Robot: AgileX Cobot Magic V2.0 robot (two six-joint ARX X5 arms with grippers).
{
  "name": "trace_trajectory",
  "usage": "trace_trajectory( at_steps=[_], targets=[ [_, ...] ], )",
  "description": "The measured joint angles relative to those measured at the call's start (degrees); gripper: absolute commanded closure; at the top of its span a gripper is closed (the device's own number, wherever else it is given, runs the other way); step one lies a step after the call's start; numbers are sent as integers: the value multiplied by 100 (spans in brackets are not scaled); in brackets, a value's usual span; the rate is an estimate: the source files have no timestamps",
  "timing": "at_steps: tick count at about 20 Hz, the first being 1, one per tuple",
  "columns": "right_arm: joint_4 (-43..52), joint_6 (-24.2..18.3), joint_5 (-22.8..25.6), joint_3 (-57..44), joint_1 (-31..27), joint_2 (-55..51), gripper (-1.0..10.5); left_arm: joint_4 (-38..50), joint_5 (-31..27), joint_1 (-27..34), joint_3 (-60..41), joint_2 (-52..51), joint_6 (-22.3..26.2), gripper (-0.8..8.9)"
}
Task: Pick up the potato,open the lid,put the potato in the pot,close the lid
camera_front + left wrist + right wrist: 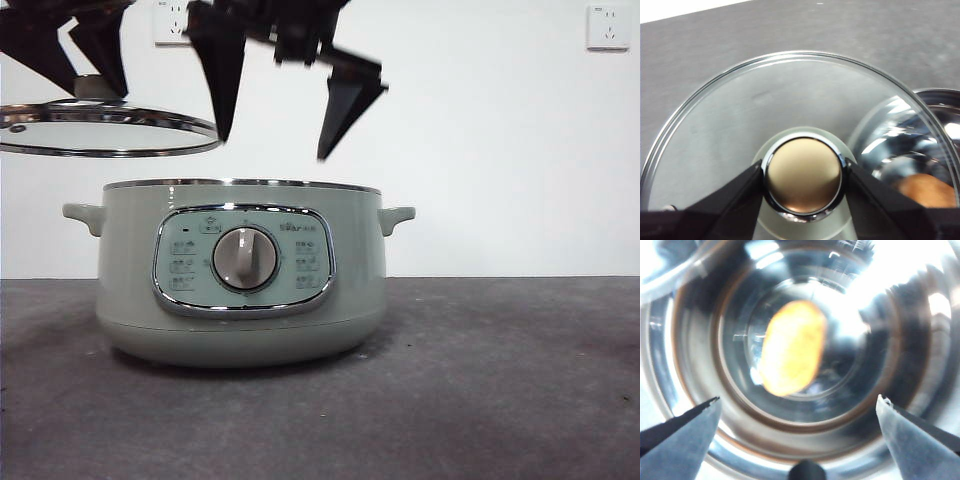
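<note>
The sage-green pot stands on the table with its top uncovered. The potato lies on the shiny bottom inside the pot; it also shows through the glass in the left wrist view. My left gripper is shut on the lid's knob and holds the glass lid level in the air, up and to the left of the pot. My right gripper hangs open and empty just above the pot's opening.
A dark grey table runs to a white wall with two sockets. The pot's control panel and silver dial face the front camera. Side handles stick out on both sides.
</note>
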Motion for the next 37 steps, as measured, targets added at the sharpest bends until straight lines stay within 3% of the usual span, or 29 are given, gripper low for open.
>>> trace_trajectory(
  at_steps=[7, 15, 22, 37],
  targets=[
    [-4, -229, 175, -457, 4, -1609, 254, -11, -4, -1049, 0, 0, -149, 822],
    [337, -205, 468, -3032, 4, -3838, 254, 0, -42, -1978, 0, 168, -190, 822],
    [730, 177, 468, -4931, -20, -5265, 253, 0, -356, -2197, 0, 184, -197, 822],
    [675, 485, 579, -5191, -17, -5923, 253, -2, -369, -2205, 105, 922, -278, 822]
  ],
)
